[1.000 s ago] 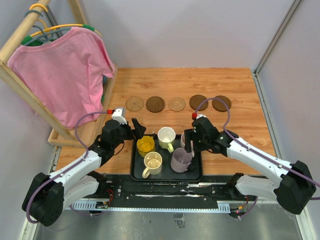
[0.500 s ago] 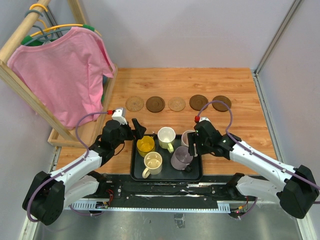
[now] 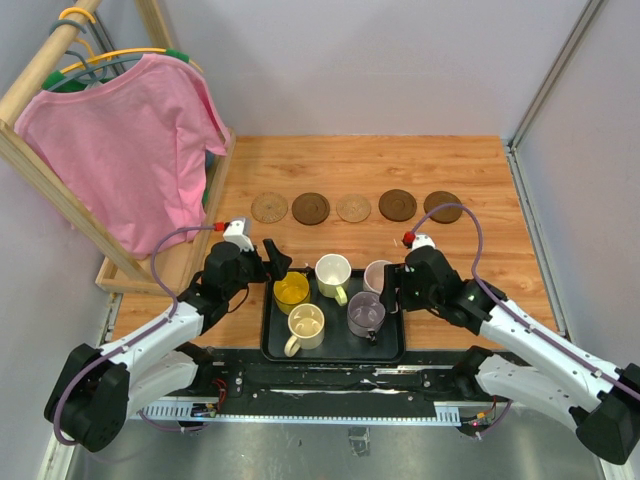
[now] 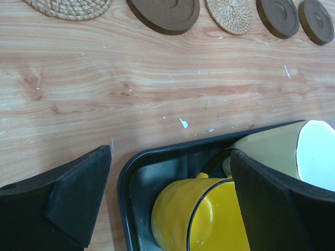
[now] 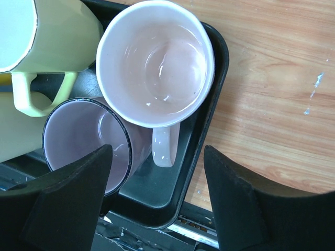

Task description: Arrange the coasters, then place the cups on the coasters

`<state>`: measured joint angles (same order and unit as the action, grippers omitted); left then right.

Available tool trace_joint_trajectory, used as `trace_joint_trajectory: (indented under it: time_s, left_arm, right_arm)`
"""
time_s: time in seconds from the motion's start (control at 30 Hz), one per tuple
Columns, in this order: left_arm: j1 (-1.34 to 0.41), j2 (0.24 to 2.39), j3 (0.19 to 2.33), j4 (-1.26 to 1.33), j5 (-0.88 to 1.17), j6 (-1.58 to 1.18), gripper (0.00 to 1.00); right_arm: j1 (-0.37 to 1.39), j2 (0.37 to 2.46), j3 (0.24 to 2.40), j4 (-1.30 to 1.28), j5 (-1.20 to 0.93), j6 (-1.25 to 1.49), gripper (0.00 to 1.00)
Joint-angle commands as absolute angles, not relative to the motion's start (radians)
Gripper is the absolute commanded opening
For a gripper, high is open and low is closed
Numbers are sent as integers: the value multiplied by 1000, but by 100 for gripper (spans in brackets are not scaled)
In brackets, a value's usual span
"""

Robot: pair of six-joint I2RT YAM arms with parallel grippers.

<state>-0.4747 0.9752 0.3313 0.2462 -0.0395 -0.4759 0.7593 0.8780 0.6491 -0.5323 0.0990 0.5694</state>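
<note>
Five coasters lie in a row across the table: tan [image 3: 269,207], dark brown [image 3: 310,208], tan [image 3: 353,207], dark brown [image 3: 397,204] and dark brown [image 3: 443,206]. All the cups stand in a black tray [image 3: 335,350]: yellow [image 3: 291,292], whitish-green [image 3: 333,272], cream [image 3: 305,325], greyish-purple [image 3: 366,314] and pale pink [image 3: 378,275]. My left gripper [image 4: 172,201] is open at the tray's far left corner, with the yellow cup [image 4: 199,214] beside its fingers. My right gripper [image 5: 162,204] is open at the tray's right rim. The pink cup's [image 5: 157,63] handle points into its gap, untouched.
A wooden clothes rack [image 3: 40,160] with a pink shirt [image 3: 130,150] stands at the left, its base reaching onto the table beside my left arm. Grey walls close the back and right sides. A metal rail [image 3: 330,385] runs along the near edge in front of the tray.
My right gripper has moved slightly up and to the right, still beside the pink cup. The left arm and all cups but the greyish-purple one, which shifted slightly, stayed where they were.
</note>
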Motion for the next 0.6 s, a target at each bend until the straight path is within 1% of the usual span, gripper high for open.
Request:
trace_joint_trajectory:
  time_s: [0.0, 0.13, 0.23, 0.57]
  left_arm:
    - [-484, 953, 320, 265, -34, -479, 100]
    - [-484, 954, 317, 265, -37, -479, 100]
    - [-483, 959, 314, 272, -37, -481, 100]
    - [-484, 977, 313, 287, -32, -485, 100]
  right_arm:
    - [778, 832, 627, -571, 186, 610, 70]
    - [779, 839, 632, -628, 242, 618, 61]
    - [779, 870, 635, -650, 252, 617, 57]
    - [778, 914, 616, -601, 177, 591, 55]
